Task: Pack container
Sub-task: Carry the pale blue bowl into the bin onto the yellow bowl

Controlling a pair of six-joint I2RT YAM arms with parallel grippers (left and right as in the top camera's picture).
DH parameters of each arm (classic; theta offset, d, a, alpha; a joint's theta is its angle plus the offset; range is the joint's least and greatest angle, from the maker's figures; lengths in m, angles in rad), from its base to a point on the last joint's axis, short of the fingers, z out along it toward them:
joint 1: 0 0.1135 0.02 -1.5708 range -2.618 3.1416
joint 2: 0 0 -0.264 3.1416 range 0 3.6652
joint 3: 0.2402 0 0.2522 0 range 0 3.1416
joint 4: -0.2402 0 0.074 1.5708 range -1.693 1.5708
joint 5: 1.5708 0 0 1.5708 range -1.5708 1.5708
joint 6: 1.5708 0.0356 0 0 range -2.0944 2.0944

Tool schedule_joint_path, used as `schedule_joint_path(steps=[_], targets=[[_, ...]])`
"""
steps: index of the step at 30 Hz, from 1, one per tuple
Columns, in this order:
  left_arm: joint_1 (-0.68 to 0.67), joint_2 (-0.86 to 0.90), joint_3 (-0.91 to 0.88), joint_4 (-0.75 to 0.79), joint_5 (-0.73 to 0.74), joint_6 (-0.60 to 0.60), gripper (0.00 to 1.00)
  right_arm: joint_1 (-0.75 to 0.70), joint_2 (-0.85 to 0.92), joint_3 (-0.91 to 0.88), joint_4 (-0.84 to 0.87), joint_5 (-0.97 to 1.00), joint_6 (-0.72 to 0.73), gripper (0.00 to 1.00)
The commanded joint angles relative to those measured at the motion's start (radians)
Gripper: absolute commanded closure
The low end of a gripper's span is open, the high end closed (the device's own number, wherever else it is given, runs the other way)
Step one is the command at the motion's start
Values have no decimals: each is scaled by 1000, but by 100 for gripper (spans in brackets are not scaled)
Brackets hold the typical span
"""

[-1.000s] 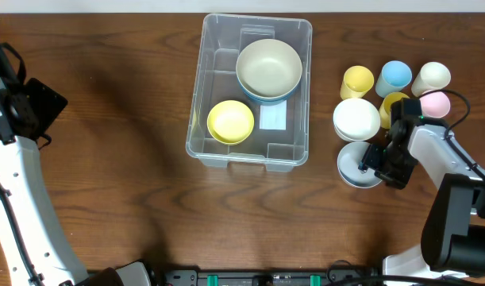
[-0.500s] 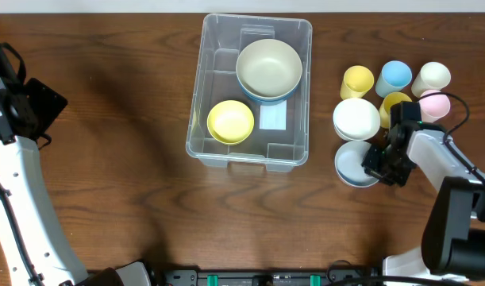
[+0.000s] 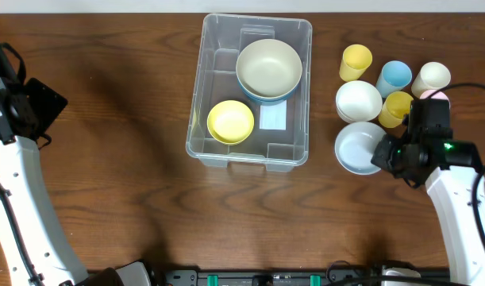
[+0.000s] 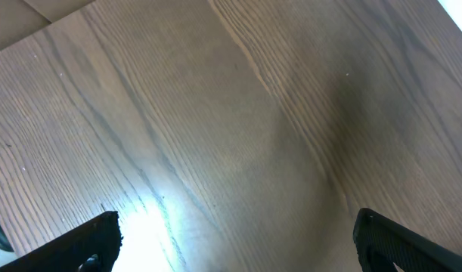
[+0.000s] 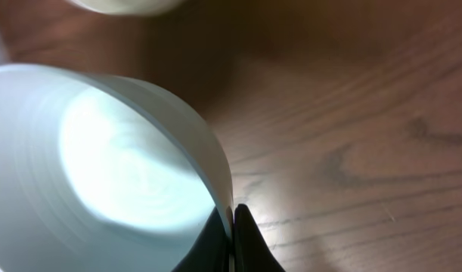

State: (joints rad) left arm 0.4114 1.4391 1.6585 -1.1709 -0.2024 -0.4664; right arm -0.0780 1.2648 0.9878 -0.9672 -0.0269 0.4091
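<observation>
The container (image 3: 213, 67) is a large clear bin at the table's top centre. It holds a cream bowl (image 3: 268, 65) nested in a blue one, and a yellow bowl (image 3: 230, 121). To its right sits a pale bluish-white bowl (image 3: 357, 148). My right gripper (image 3: 382, 155) is shut on that bowl's right rim. In the right wrist view the bowl (image 5: 102, 174) fills the left side, and the right gripper (image 5: 231, 221) pinches the thin rim between its dark tips. My left gripper (image 4: 238, 242) hangs open over bare wood, far to the left.
A white bowl (image 3: 358, 101) sits just behind the held bowl. Cups cluster at the back right: yellow (image 3: 356, 61), blue (image 3: 394, 77), cream (image 3: 431, 78) and a second yellow (image 3: 396, 108). A white label (image 3: 272, 117) lies on the container's floor. The left arm (image 3: 20, 159) runs down the left edge.
My right gripper has closed onto the pale bowl's rim. The bowl slid toward the back, pushing the white bowl and one yellow cup back with it. The left arm has not moved.
</observation>
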Motion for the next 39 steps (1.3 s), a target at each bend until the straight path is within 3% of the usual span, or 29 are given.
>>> schedule_joint_path(steps=[1,9,16,25,34,35,37,39], targets=[[5,1,14,-3,-12,13,2,56,-28,131,-56,-6,-6,99],[5,1,14,-3,-12,13,2,261,51,433,-137,-38,-6,99],[5,1,14,-3,-12,13,2,453,289,633,-97,-34,-5,99],[5,1,14,-3,-12,13,2,575,630,732,71,-77,-3,99],[5,1,14,-3,-12,13,2,646,785,760,157,-108,-5,99],[5,1,14,-3,-12,13,2,647,787,760,160,-107,-6,96],[5,1,14,-3,-12,13,2,647,788,761,158,-108,-8,73],[5,1,14,-3,-12,13,2,644,778,780,140,-108,-26,59]])
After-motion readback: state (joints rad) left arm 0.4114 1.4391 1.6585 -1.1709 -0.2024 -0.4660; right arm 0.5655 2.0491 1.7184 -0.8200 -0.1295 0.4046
